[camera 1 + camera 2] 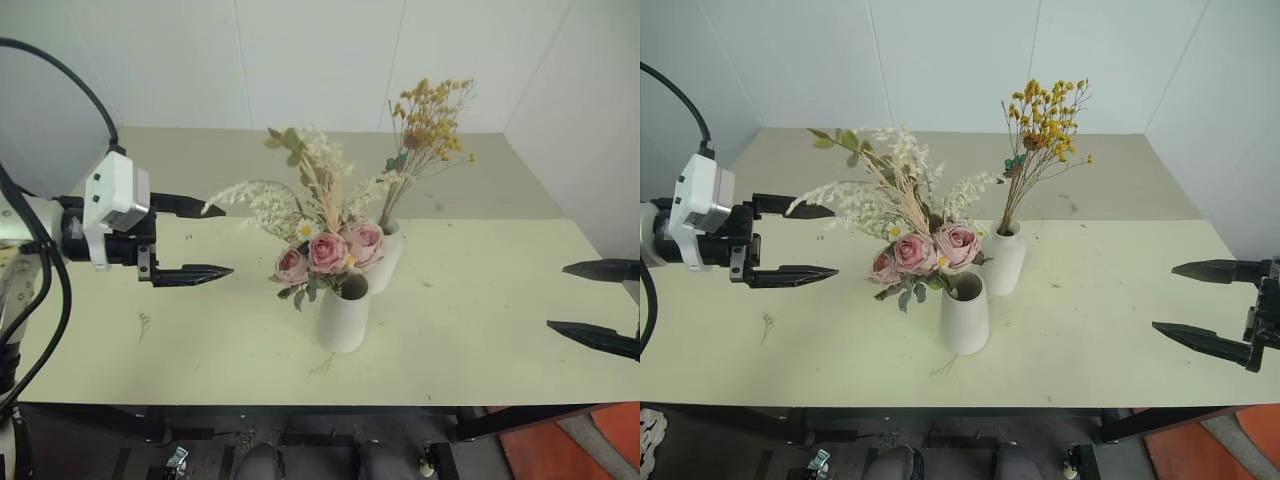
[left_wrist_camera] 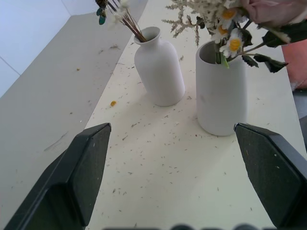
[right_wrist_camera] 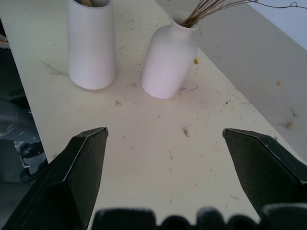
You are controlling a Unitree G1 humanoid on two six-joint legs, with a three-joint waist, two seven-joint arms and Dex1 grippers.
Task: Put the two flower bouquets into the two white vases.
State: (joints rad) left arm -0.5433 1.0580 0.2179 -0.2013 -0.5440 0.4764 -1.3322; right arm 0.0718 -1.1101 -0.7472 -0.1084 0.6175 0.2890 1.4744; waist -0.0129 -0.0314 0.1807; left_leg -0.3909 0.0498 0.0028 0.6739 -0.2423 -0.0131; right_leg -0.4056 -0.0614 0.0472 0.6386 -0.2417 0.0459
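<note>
I am holding my left pincer (image 1: 805,240) spread wide and empty over the table (image 1: 1120,330), well to the left of the vases, and my right pincer (image 1: 1185,300) is likewise spread and empty, far off to the right. The rose bunch (image 1: 915,235) is standing in the cone vase (image 1: 965,315), leaning out to the left; the yellow bunch (image 1: 1040,130) is rising from the round vase (image 1: 1002,260) just behind it. Both bunches are sitting in place, so I am judging the job nearly or fully done. If I am adjusting anything, I am taking the stems low, near the vase mouth: the dried heads look brittle and are shedding crumbs, the stems thin and light. The vases look smooth, hard and easily tipped, especially the top-heavy cone one.
</note>
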